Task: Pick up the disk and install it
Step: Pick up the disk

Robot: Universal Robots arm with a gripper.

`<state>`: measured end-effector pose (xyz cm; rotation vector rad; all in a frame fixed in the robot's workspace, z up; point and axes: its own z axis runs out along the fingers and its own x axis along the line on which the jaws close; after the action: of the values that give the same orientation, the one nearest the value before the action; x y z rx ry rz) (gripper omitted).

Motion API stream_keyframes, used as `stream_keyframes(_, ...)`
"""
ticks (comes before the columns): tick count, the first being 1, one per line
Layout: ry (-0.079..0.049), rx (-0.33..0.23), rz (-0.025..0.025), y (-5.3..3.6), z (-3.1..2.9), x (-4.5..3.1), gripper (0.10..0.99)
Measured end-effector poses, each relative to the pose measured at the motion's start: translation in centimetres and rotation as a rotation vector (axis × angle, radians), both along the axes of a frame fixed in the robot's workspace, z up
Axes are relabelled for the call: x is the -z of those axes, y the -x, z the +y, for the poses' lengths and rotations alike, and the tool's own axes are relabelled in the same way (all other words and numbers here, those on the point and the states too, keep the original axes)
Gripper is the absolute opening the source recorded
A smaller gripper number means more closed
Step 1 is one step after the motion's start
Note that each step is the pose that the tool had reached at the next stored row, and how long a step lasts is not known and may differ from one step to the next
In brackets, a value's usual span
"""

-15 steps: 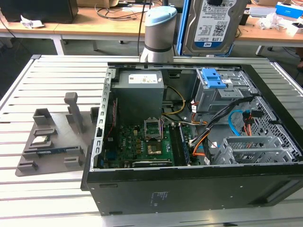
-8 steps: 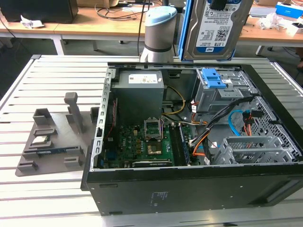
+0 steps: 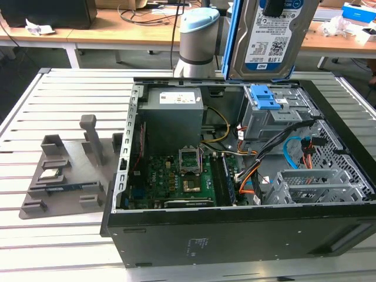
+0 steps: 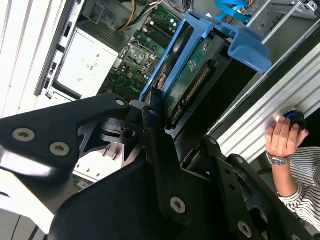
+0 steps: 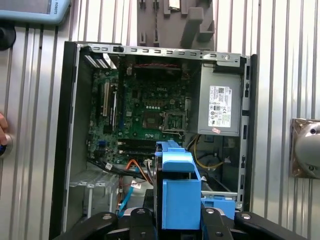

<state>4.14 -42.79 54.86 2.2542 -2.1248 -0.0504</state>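
Disk (image 3: 264, 35) hangs upright above the open computer case (image 3: 194, 238), its white-and-blue barcode label facing the exterior view, while the second wrist view shows its green circuit-board side (image 4: 192, 75) inside the blue carrier. End effector (image 5: 176, 216) is clamped on that carrier, with black fingers (image 5: 139, 219) on either side in the first wrist view. Beside the case, a person's hand (image 4: 282, 142) rests on a knob at the slatted worktop (image 4: 260, 112).

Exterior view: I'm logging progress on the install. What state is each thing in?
computer case: lying on its side, side panel off.
disk: held above the computer case, not installed.
end effector: shut on the disk.
processor chip: resting in the grey fixture.
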Motion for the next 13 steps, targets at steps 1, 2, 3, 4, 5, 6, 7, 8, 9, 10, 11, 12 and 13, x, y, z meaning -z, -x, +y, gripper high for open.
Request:
stream_keyframes(1,0.0,0.0,0.0,0.0,-0.16,0.02,0.361)
stream_keyframes(2,0.0,0.0,0.0,0.0,-0.26,0.03,0.361)
stream_keyframes(3,0.0,0.0,0.0,0.0,-0.46,0.06,0.361)
stream_keyframes(4,0.0,0.0,0.0,0.0,-0.6,0.07,0.361)
stream_keyframes(5,0.0,0.0,0.0,0.0,-0.72,0.08,0.361)
stream_keyframes(6,0.0,0.0,0.0,0.0,-1.89,0.19,0.361)
stream_keyframes(7,0.0,0.001,0.0,0.0,-3.19,0.32,0.361)
stream_keyframes(8,0.0,0.001,0.0,0.0,-4.03,0.4,0.361)
stream_keyframes(9,0.0,0.001,0.0,0.0,-4.27,0.42,0.361)
stream_keyframes(10,0.0,0.001,0.0,0.0,-4.45,0.44,0.361)
stream_keyframes(11,0.0,0.001,0.0,0.0,-4.57,0.46,0.361)
stream_keyframes(12,0.0,0.001,0.0,0.0,-4.7,0.47,0.361)
stream_keyframes(13,0.0,0.001,0.0,0.0,-4.84,0.49,0.361)
